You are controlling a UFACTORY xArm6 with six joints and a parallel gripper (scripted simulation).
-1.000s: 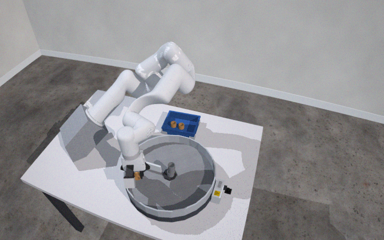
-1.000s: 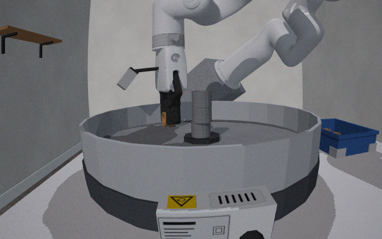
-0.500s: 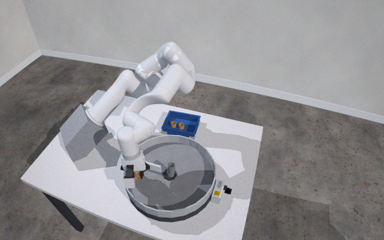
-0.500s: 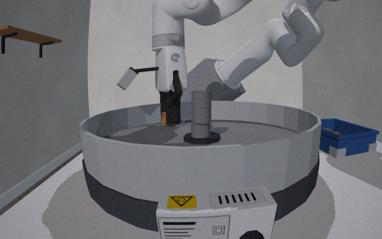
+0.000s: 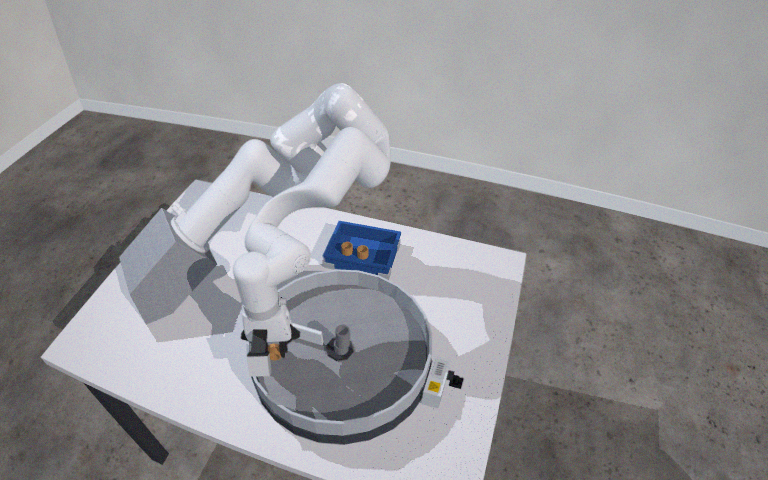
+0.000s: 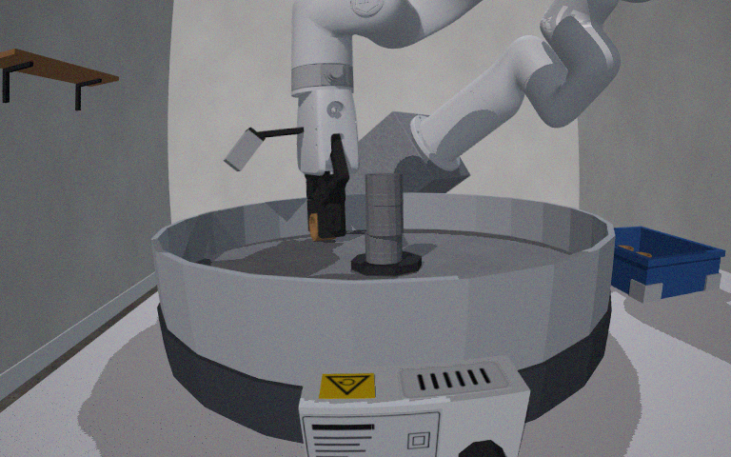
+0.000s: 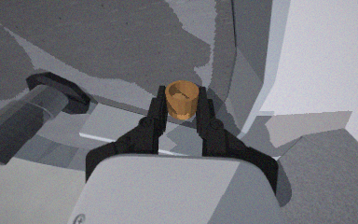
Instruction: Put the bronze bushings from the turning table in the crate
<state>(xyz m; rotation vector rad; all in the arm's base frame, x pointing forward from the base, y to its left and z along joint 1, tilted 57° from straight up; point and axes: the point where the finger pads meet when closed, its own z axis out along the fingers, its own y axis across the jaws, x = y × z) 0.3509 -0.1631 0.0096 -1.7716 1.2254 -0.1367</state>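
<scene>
My gripper (image 7: pixel 182 96) (image 6: pixel 329 225) is shut on a bronze bushing (image 7: pixel 183 105) (image 5: pixel 275 352) (image 6: pixel 313 227), with one finger against each side of it. The bushing is low over the left part of the turning table (image 5: pixel 362 305) (image 6: pixel 377 317) (image 7: pixel 121 51), inside the rim; whether it touches the surface is unclear. The blue crate (image 5: pixel 362 268) (image 6: pixel 671 275) holds two bronze bushings, one (image 5: pixel 346 248) (image 6: pixel 624 248) beside the other (image 5: pixel 362 252) (image 6: pixel 643 254). No steel bushing can be made out in any view.
A grey post (image 5: pixel 342 339) (image 6: pixel 384 215) (image 7: pixel 23 121) stands at the turning table's centre, with a pale bar (image 5: pixel 309 333) (image 7: pixel 100 122) near it. The raised rim (image 5: pixel 423 322) surrounds the disc. A white control box (image 5: pixel 434 390) (image 6: pixel 377 430) sits at its outer side.
</scene>
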